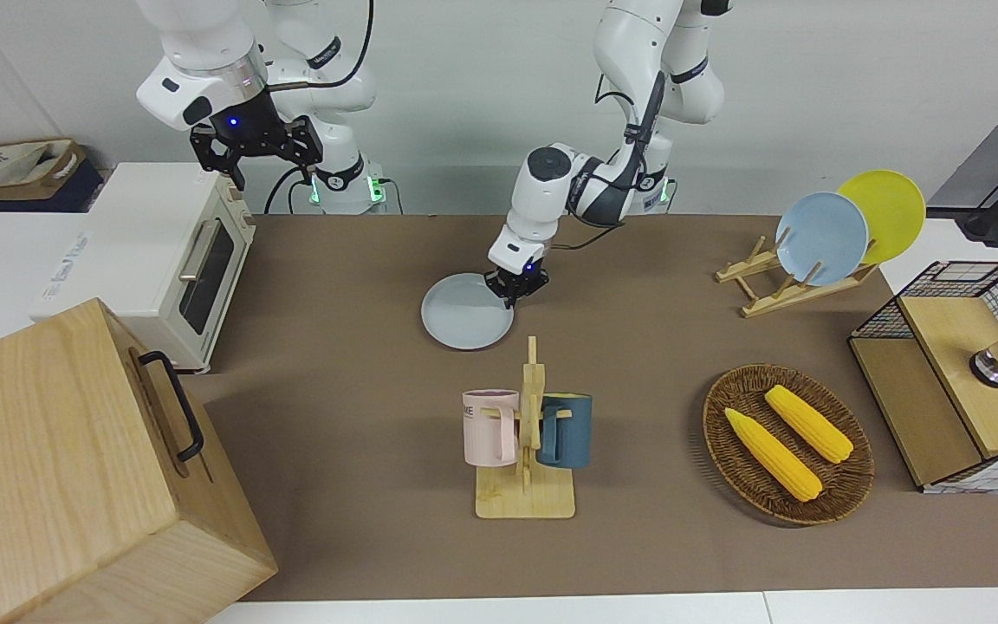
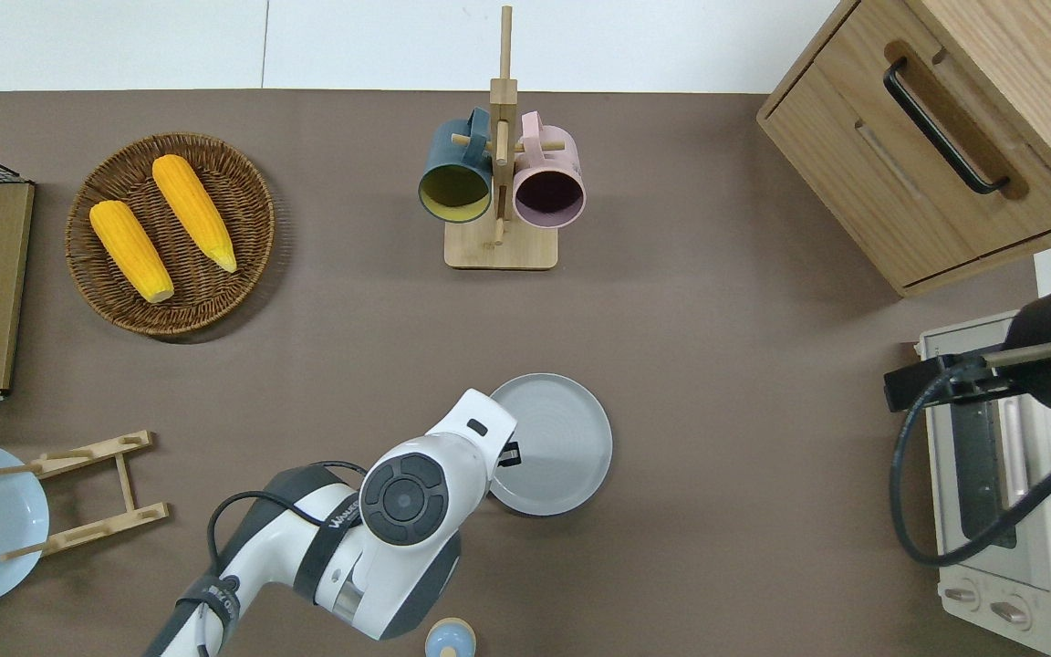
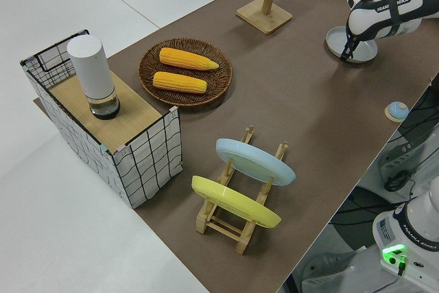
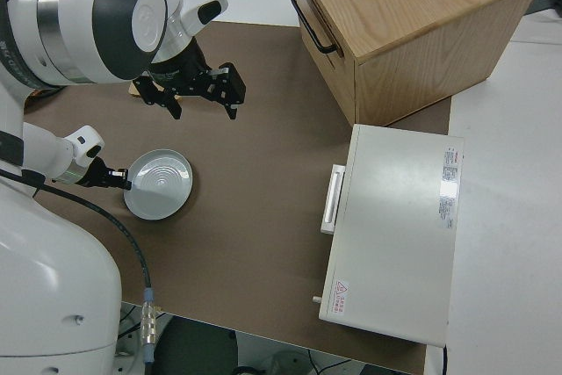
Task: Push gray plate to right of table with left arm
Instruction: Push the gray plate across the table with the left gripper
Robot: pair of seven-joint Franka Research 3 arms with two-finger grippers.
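Observation:
The gray plate (image 1: pixel 464 325) lies flat on the brown table (image 1: pixel 343 286), nearer to the robots than the mug rack; it also shows in the overhead view (image 2: pixel 557 444), the left side view (image 3: pixel 357 40) and the right side view (image 4: pixel 160 183). My left gripper (image 1: pixel 512 297) is down at the plate's rim on the side toward the left arm's end of the table (image 2: pixel 509 453), touching it. My right gripper (image 1: pixel 274 169) is open, empty and parked.
A wooden mug rack (image 1: pixel 527 433) with a pink and a blue mug stands farther from the robots than the plate. A toaster oven (image 1: pixel 161 260) and a wooden cabinet (image 1: pixel 66 468) fill the right arm's end. A corn basket (image 1: pixel 724 468) and plate rack (image 1: pixel 776 290) sit toward the left arm's end.

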